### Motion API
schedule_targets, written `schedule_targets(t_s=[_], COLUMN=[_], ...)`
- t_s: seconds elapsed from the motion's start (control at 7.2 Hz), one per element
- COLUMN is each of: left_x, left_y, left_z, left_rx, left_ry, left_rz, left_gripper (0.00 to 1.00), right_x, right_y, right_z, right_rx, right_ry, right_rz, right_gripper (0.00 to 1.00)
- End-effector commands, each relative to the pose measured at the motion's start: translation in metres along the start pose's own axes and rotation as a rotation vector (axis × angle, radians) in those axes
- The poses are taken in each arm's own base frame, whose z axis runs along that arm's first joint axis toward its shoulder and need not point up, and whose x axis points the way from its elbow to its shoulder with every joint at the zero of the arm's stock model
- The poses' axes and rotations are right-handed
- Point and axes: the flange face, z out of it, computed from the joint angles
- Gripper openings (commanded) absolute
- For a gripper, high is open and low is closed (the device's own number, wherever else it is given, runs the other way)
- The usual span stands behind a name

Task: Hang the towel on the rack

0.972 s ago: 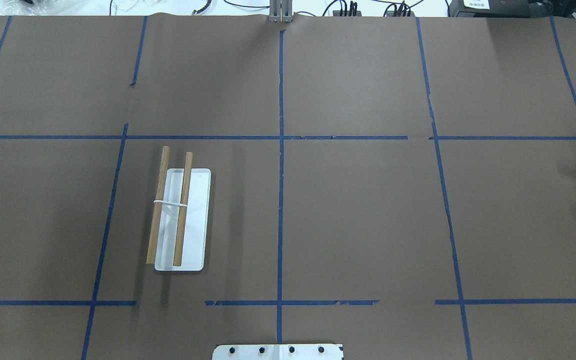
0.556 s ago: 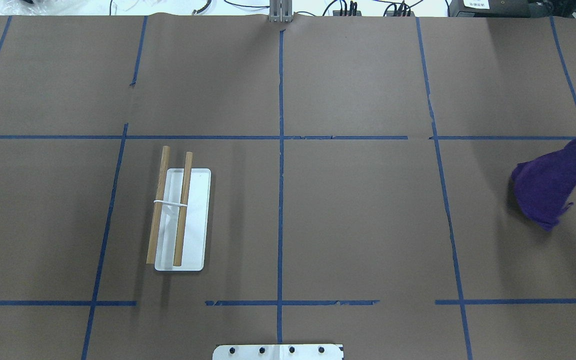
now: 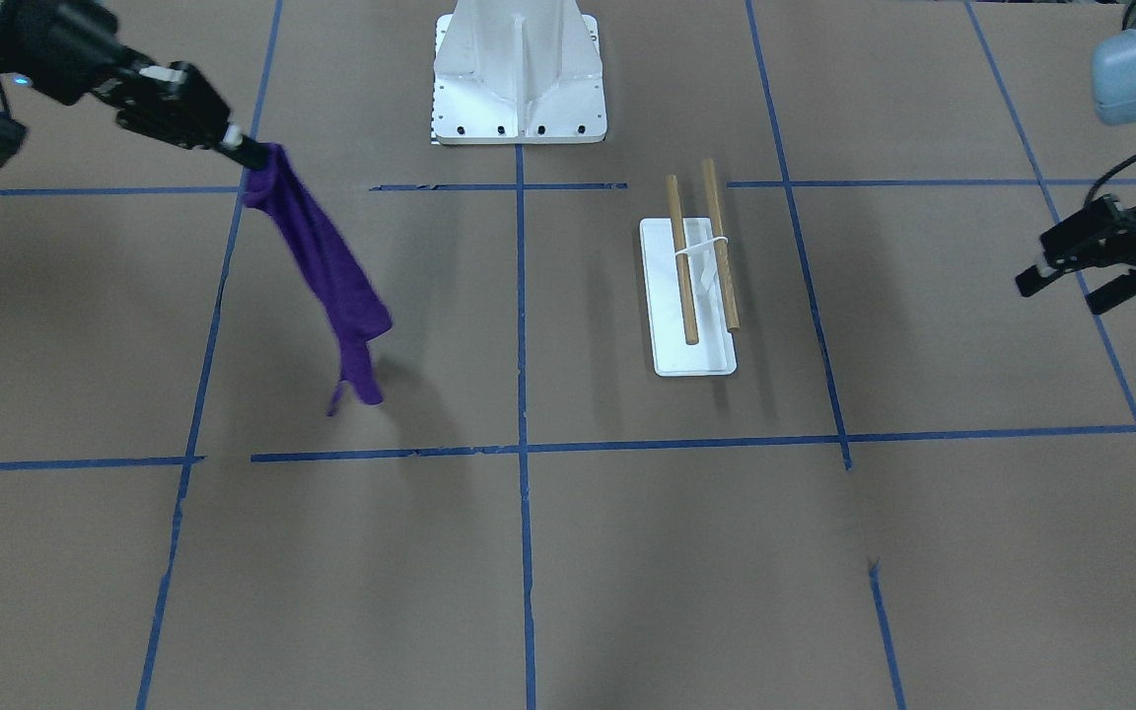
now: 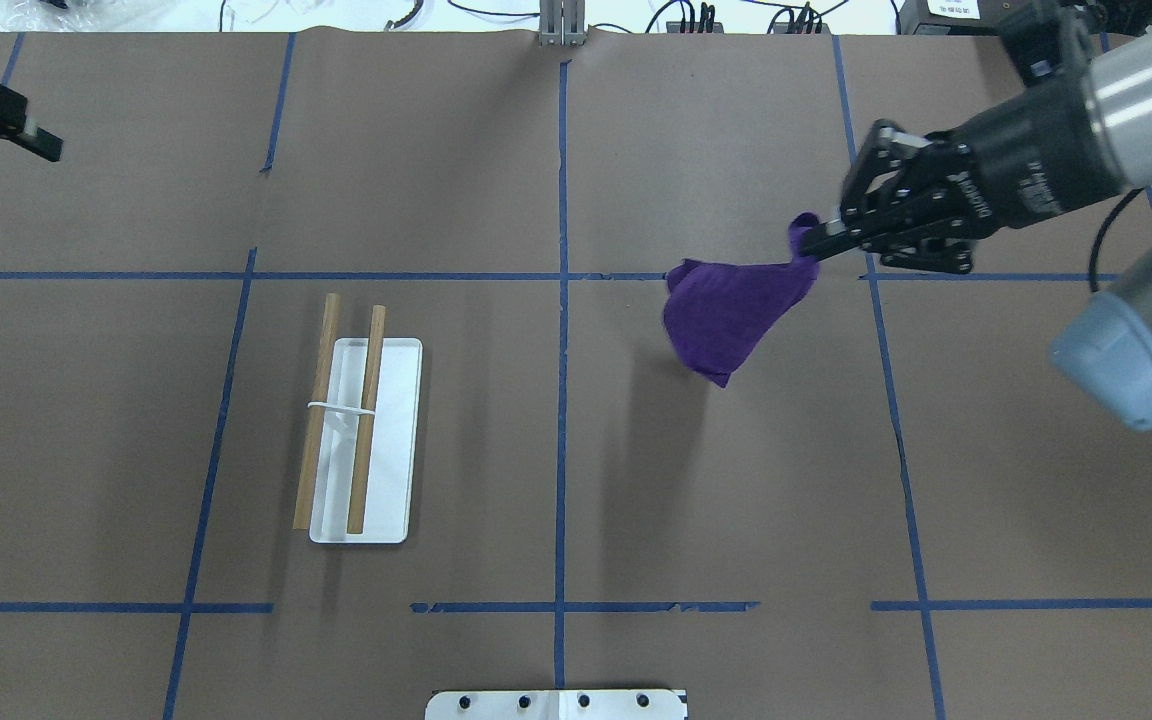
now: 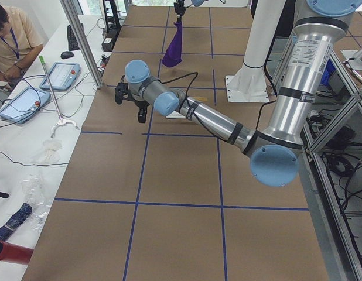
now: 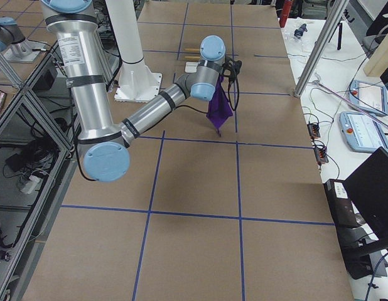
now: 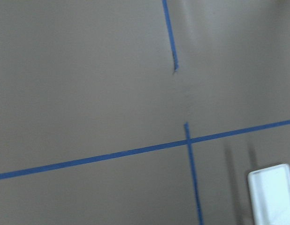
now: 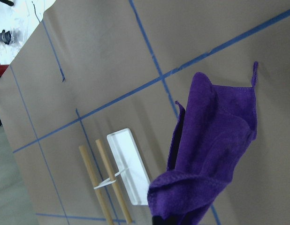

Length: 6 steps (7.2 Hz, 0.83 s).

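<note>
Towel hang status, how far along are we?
Done: the grab. The right gripper is shut on one corner of the purple towel, which hangs below it.
In hand: the carry. The towel is over the table's right half, well apart from the rack.
Left: draping it. Both dowels are bare. The left gripper is open and empty at the far left edge.

The towel [image 4: 731,320] is purple cloth with a soft, matt, napped pile and a stitched hem. The rack [image 4: 396,470] has a smooth white base plate with a slight sheen, plastic by its look, and two light-brown wooden dowels [image 4: 364,450] with a plain matt finish. The bench [image 4: 736,500] is covered in matt brown paper, creased in places, marked with blue tape [image 4: 560,450] that is torn here and there.
</note>
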Motion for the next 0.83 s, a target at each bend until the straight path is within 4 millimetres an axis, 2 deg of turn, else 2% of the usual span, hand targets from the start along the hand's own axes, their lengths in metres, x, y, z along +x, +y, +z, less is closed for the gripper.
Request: schedule_targets(t_s=[0.0,0.14,0.28,0.42,0.69], left_x=[0.099,0.136,0.161,0.178,0.199], left_y=[0.006,0.015,0.03,0.049,0.076], left_z=[0.039,0.052,0.064,0.08,0.093], left_rx=[-0.078,-0.11,-0.133,-0.163,-0.21], left_ry=[0.058,0.081,0.124,0.168,0.238], left_rz=[-0.234,-0.313,-0.336,-0.346,-0.323], left_gripper=[1.0,1.0,1.0,1.0,0.99], right_x=[-0.065,-0.07,-0.078,-0.081,-0.084], right_y=[0.062,0.075,0.085,0.094,0.101], right_z=[0.08,0.097,0.106,0.116,0.141], right_rx=[0.01,0.037,0.018,-0.001,-0.035], right_ry=[0.007,-0.006,-0.012,-0.008,0.014], right_rz=[-0.012,0.001,-0.019,-0.038,-0.149], right_gripper=[0.0,0.0,0.0,0.0,0.0])
